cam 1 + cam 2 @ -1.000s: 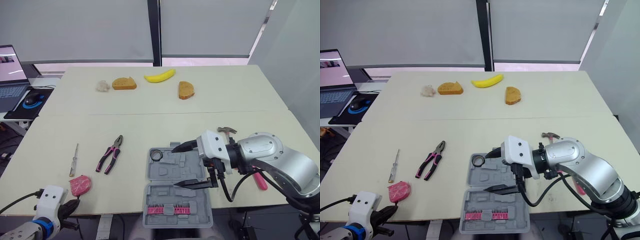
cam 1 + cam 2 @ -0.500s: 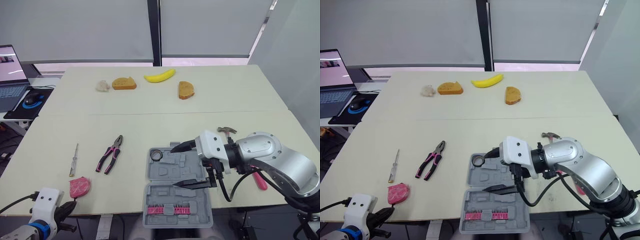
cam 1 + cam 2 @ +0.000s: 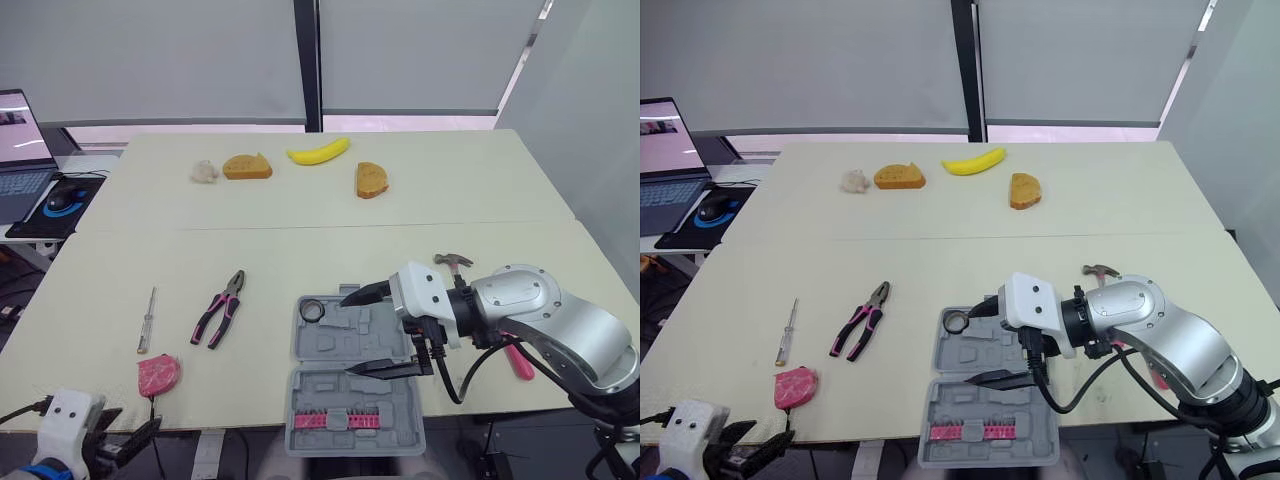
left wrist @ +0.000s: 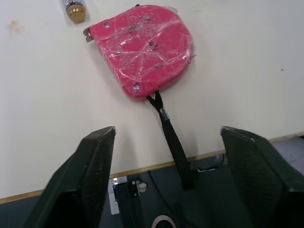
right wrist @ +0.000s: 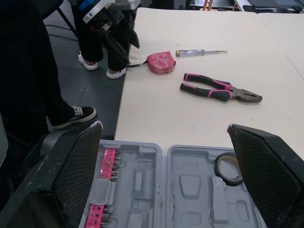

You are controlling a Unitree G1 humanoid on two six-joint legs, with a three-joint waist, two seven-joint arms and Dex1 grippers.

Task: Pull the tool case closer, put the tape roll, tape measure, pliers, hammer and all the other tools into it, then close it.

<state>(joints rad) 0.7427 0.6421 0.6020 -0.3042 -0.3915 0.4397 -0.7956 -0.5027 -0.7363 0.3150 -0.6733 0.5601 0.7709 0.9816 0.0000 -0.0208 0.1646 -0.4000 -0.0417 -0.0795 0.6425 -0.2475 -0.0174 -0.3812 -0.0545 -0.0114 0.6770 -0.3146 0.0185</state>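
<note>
- Head cam: the tool case (image 3: 340,345) lies open at the bottom middle, right at the near edge of the table (image 3: 300,250). It has a pink bit row (image 3: 340,420) in the near half and the tape roll (image 3: 313,310) in the far half's upper-left corner.
- The right gripper (image 3: 348,334) comes in from the lower right and sits over the case. Its fingers are spread wide with nothing in them.
- The hammer (image 3: 455,261) is just right of the case, mostly hidden behind that arm.
- Left of the case are the pliers (image 3: 220,308), then the screwdriver (image 3: 147,320). The tape measure (image 3: 159,373) is at lower left, near the table edge.
- The left gripper (image 3: 125,428) is at the bottom-left corner, off the table edge.
- Up top there's a banana (image 3: 318,152) and two bread slices (image 3: 247,166), and a laptop (image 3: 22,150) at the far left.
- Left wrist cam: the fingers are wide apart and gripping nothing. The tape measure lies on the table ahead of them with its strap (image 4: 173,142) hanging over the edge, and the screwdriver's handle end is just beside it.
- Right wrist cam: both fingers are far apart with the open case between them. The tape roll is in its slot, and the pliers, screwdriver and tape measure lie beyond.
</note>
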